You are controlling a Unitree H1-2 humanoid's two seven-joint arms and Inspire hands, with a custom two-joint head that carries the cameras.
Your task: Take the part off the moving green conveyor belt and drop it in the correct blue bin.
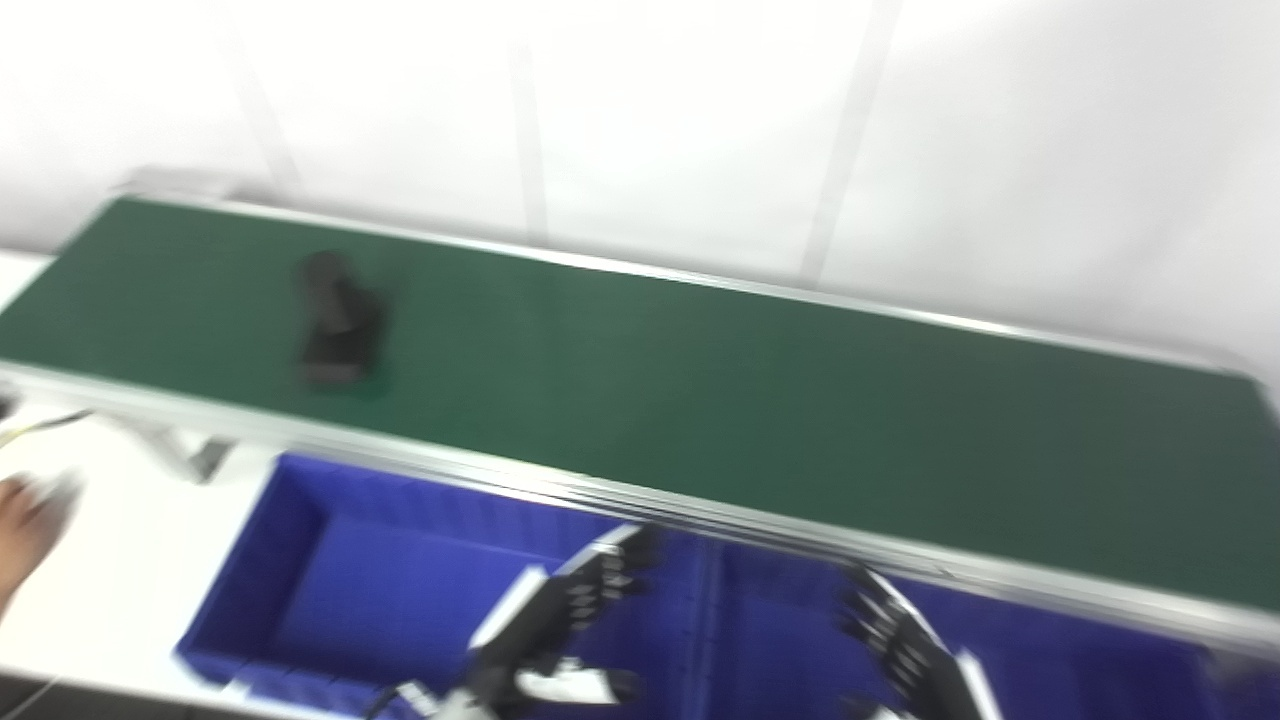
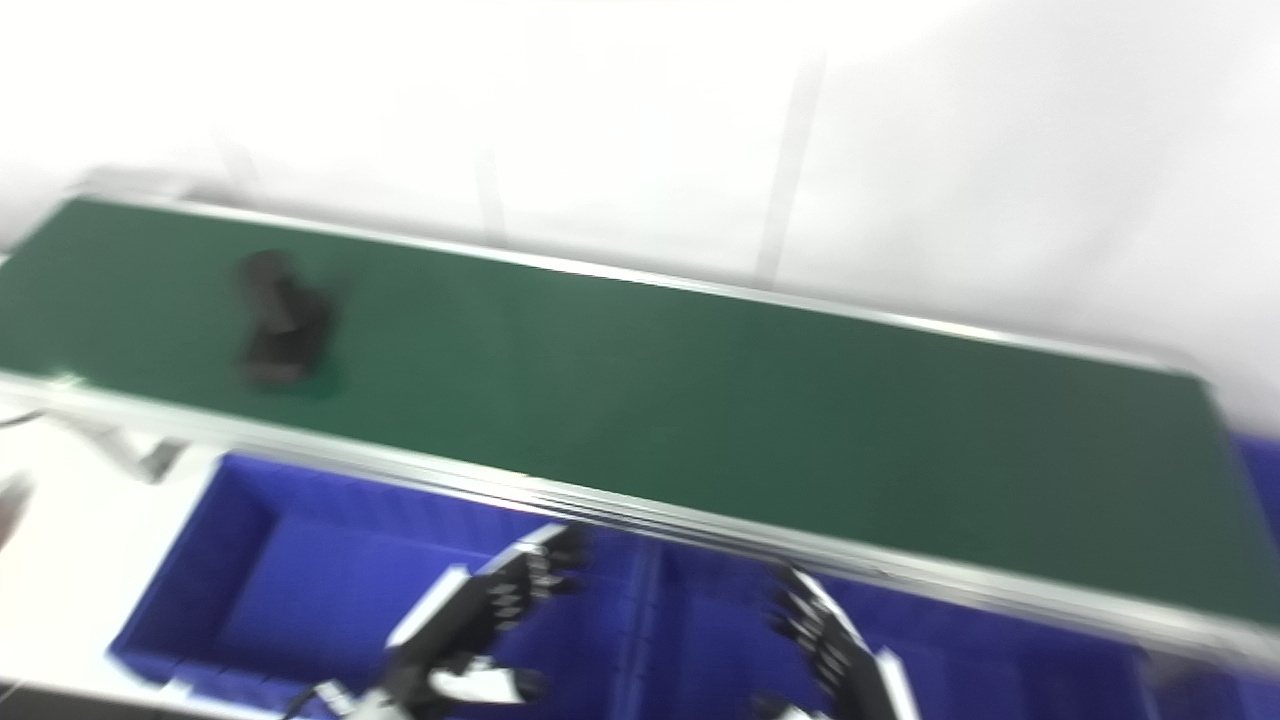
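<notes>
We were at the waiting step: the dark part [image 1: 338,322] lay far left on the green conveyor belt [image 1: 700,400], untouched, while our left hand [image 1: 575,600] and right hand [image 1: 900,640] hovered empty, fingers spread, over the blue bins [image 1: 300,540], so next, we judged, a well-timed reach.

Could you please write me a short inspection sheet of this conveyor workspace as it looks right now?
Surface: green conveyor belt with metal rails; pictures blurred.
Job's things: dark part lying on the belt's left stretch; left blue bin and right blue bin below the near rail.
Clutter: nothing seen.
Hands: left hand and right hand open, over the bins, holding nothing.
Cables: thin wire at the left edge.
Surroundings: white wall panels; a person's hand at far left.
</notes>
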